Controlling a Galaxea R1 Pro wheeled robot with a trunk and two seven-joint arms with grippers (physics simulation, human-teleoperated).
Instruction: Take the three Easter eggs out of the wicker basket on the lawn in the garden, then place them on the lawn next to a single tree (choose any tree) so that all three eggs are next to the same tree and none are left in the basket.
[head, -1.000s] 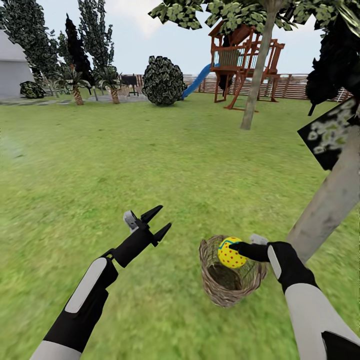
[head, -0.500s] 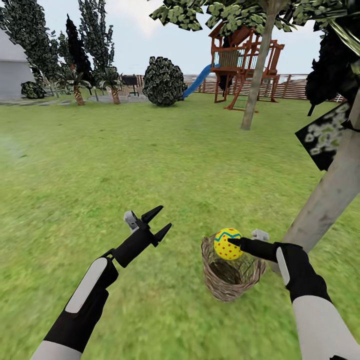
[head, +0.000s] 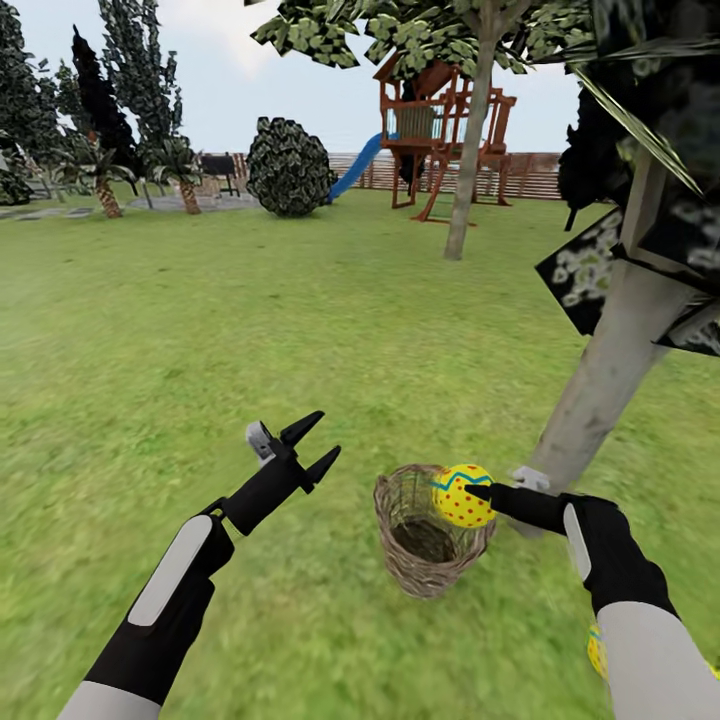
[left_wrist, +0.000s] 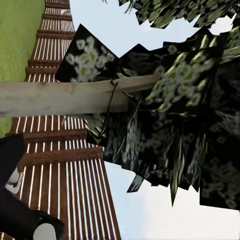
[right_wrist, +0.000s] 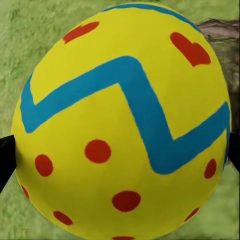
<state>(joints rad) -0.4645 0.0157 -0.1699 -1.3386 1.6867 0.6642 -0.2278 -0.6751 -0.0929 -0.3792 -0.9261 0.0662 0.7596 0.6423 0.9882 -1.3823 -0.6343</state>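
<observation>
My right gripper (head: 472, 496) is shut on a yellow Easter egg (head: 456, 500) with red dots and a blue zigzag, held above the far right rim of the wicker basket (head: 405, 560). In the right wrist view the egg (right_wrist: 120, 125) sits between two black fingertips (right_wrist: 6, 160). The basket stands on the lawn (head: 250, 330) beside the leaning pale trunk of a tree (head: 600, 385). A sliver of another yellow egg (head: 597, 650) peeks out on the grass behind my right forearm. My left gripper (head: 312, 446) hovers open and empty to the left of the basket.
A second pale-trunked tree (head: 462, 190) stands farther back, before a wooden play tower with a blue slide (head: 440, 120). A round bush (head: 288, 168), palms and tall dark trees line the far left. The left wrist view takes in the trunk (left_wrist: 55, 97), dark leaves and a slatted fence (left_wrist: 70, 170).
The head view has swung right, shifting the scene left. My right gripper lifted the egg from over the basket's middle to its tree-side rim. The left arm stayed put.
</observation>
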